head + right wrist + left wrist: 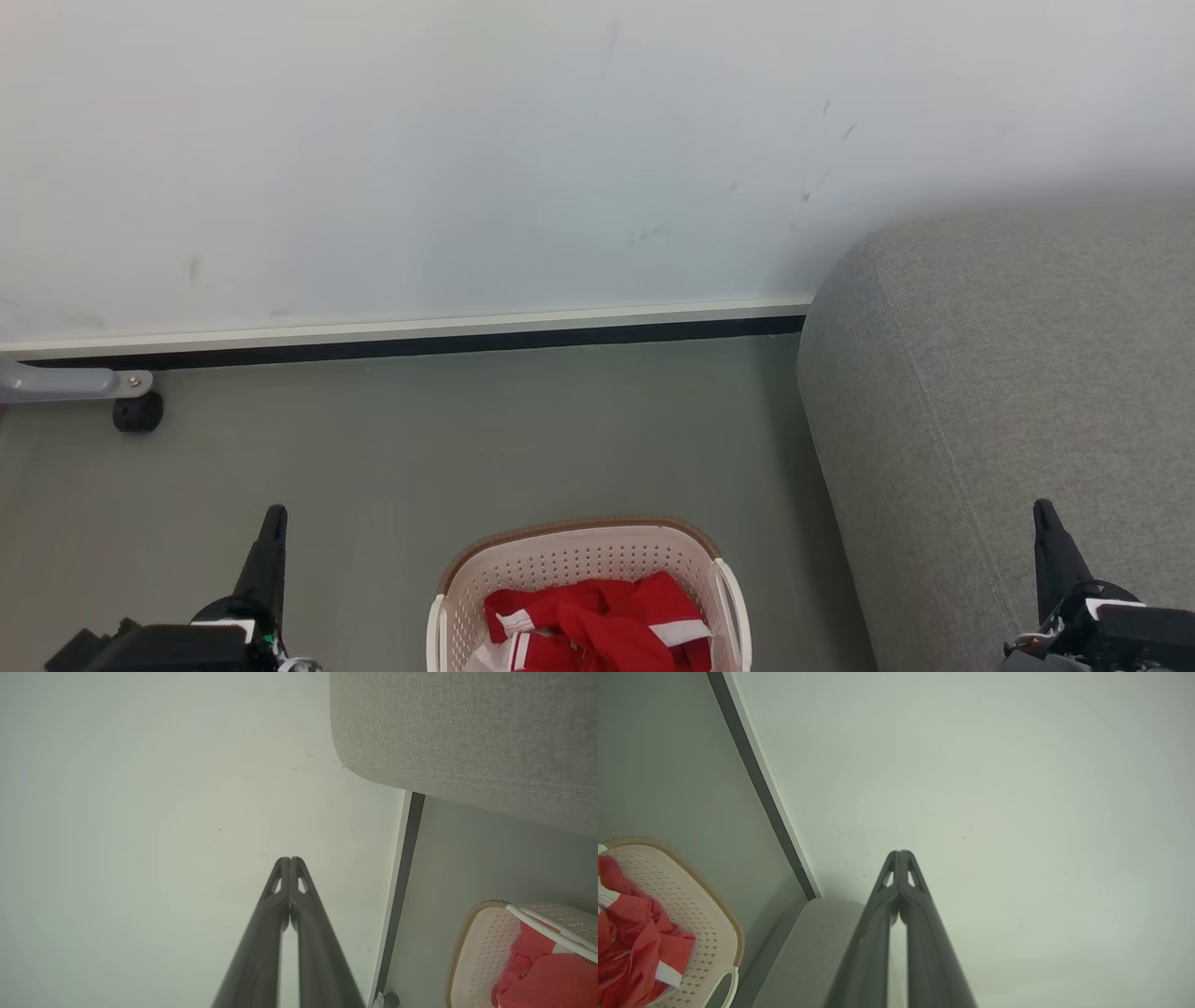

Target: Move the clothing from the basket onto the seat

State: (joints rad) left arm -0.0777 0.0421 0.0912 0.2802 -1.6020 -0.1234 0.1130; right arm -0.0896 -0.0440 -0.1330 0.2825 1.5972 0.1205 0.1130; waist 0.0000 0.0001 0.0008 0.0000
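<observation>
Red clothing (597,621) with white stripes lies bunched inside the cream basket (560,560), which stands on the floor at the bottom middle of the head view. The grey seat (999,392) fills the right side, next to the basket. My left gripper (274,515) is shut and empty, well left of the basket. Over the seat's front part, my right gripper (1043,509) is shut and empty too. In the left wrist view the shut gripper (900,853) points at the wall, with basket (710,905) and clothing (630,942) at lower left. The right gripper (289,859) likewise faces the wall, beside seat (467,732), basket (481,942) and clothing (546,975).
A pale wall (467,149) with a white-and-black skirting strip (420,336) runs behind the grey floor (467,439). A grey metal leg with a black caster (137,412) sits at the far left by the wall.
</observation>
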